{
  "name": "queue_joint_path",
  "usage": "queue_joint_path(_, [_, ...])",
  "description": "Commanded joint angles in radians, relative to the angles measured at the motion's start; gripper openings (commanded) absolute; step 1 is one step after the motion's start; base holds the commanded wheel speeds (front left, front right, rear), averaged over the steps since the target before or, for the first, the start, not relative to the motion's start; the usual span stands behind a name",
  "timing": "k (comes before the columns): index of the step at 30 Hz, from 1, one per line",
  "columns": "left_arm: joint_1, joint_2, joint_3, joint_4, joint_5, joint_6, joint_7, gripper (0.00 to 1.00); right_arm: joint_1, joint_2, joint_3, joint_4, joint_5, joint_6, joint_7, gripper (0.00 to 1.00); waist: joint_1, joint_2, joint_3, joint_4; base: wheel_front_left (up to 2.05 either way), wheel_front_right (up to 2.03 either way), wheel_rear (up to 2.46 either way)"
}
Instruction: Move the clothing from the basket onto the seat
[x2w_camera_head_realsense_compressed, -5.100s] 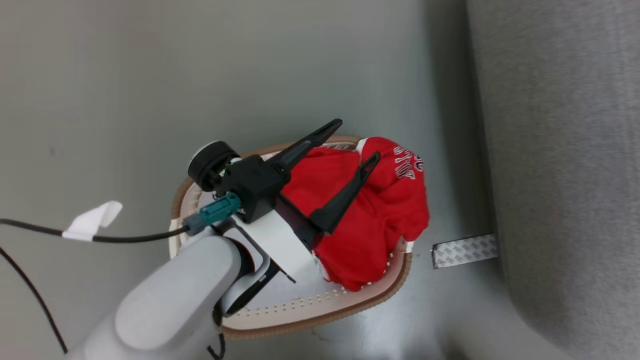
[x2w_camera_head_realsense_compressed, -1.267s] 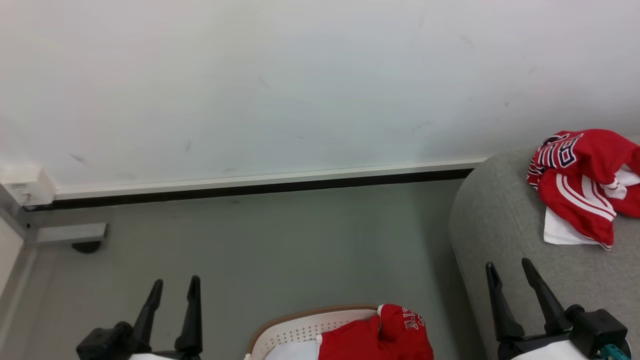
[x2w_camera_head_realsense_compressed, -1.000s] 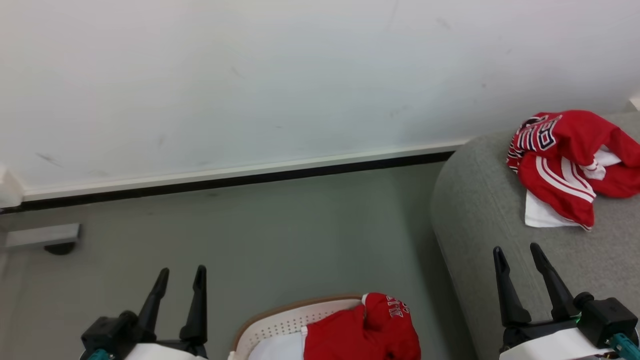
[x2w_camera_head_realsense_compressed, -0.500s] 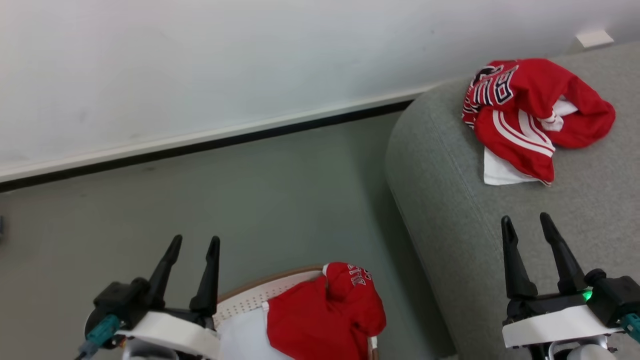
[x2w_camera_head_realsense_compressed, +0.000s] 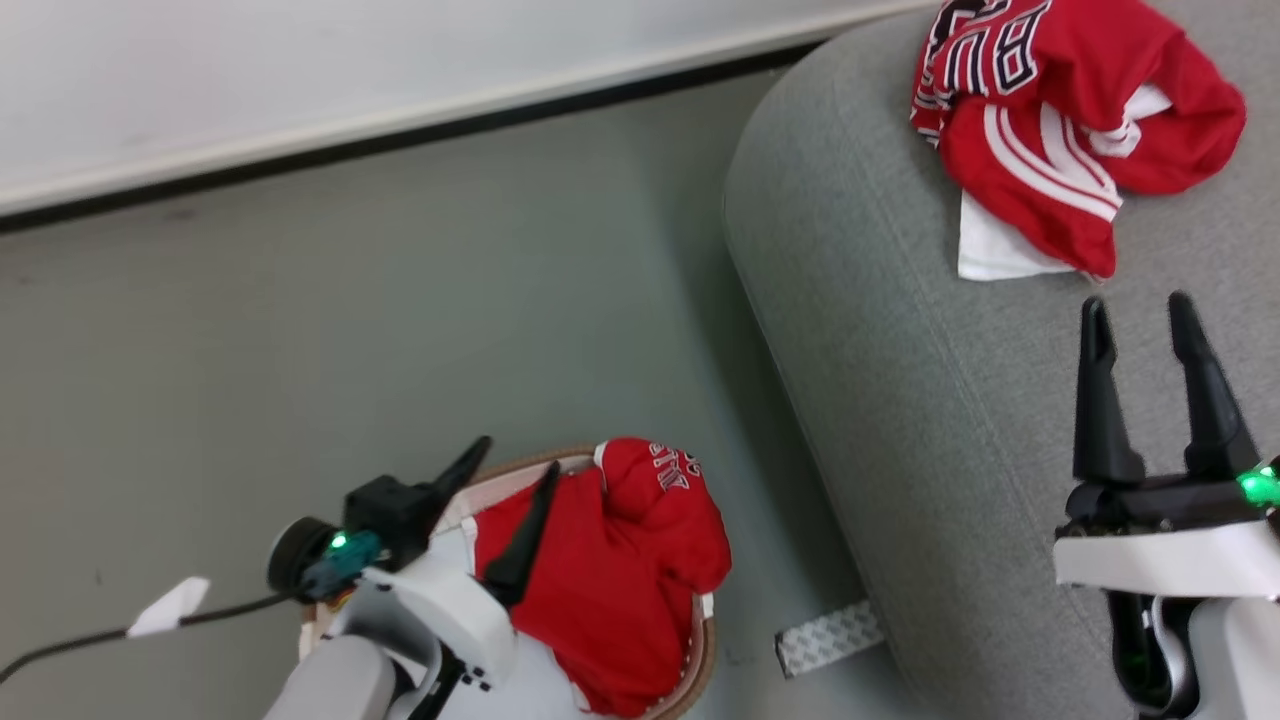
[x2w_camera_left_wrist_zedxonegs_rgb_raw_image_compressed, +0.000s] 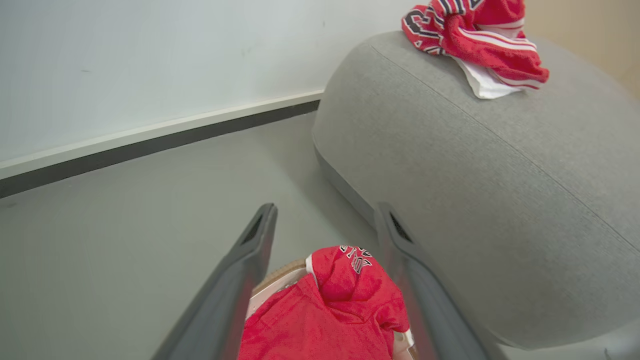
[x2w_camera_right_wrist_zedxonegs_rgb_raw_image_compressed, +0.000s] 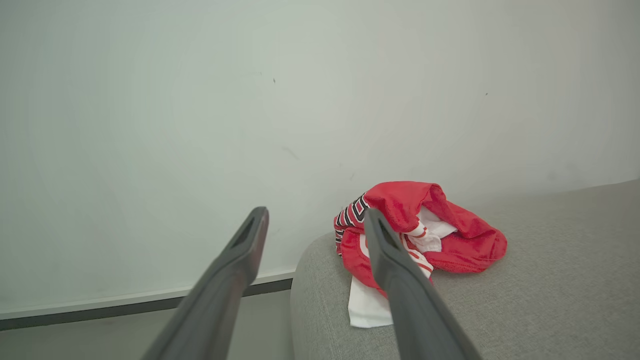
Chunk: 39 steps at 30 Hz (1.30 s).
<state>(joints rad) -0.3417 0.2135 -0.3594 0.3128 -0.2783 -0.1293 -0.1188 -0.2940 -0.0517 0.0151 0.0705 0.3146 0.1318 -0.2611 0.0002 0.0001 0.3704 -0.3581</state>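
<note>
Down in the basket one red garment lies heaped, a fold draped over the rim nearest the seat. The other garment already rests on the seat. The left gripper is still well above the heap, jaws apart and empty. A good pick likely means sinking the jaws into the heap's thick middle, not the hanging fold, so the whole piece lifts clear of the rim. The right gripper waits over the seat, jaws apart. Against half a second earlier, the left gripper has swung from beside the basket to above it, and the head view has tipped downward.
</note>
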Motion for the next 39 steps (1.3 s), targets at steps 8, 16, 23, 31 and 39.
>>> queue_joint_path(8, [-0.155, 0.062, -0.184, 0.117, -0.053, -0.001, 0.066, 1.00, -0.105, 0.003, -0.034, -0.060, 0.040, -0.002, -0.003, 1.00, -0.0002, -0.0001, 0.201, -0.023, 0.00, 0.00, 0.00])
queue_joint_path(16, [-0.288, 0.111, -0.364, 0.237, -0.089, -0.001, 0.098, 1.00, -0.187, 0.003, -0.057, -0.110, 0.074, -0.002, -0.004, 1.00, -0.0002, -0.0001, 0.335, -0.046, 0.00, 0.00, 0.00])
queue_joint_path(23, [-0.385, 0.119, -0.485, 0.311, -0.141, -0.001, 0.139, 1.00, -0.218, 0.003, -0.075, -0.148, 0.089, -0.002, -0.003, 1.00, -0.0002, -0.0001, 0.421, -0.057, 0.00, 0.00, 0.00])
queue_joint_path(31, [-0.497, 0.127, -0.643, 0.404, -0.221, -0.001, 0.168, 1.00, -0.222, 0.003, -0.072, -0.162, 0.109, -0.002, -0.003, 1.00, -0.0002, -0.0001, 0.499, -0.086, 0.00, 0.00, 0.00])
queue_joint_path(39, [-0.573, 0.109, -0.754, 0.505, -0.315, -0.001, 0.214, 1.00, -0.188, 0.003, -0.068, -0.163, 0.128, -0.002, -0.004, 1.00, -0.0002, -0.0001, 0.525, -0.101, 0.00, 0.00, 0.00])
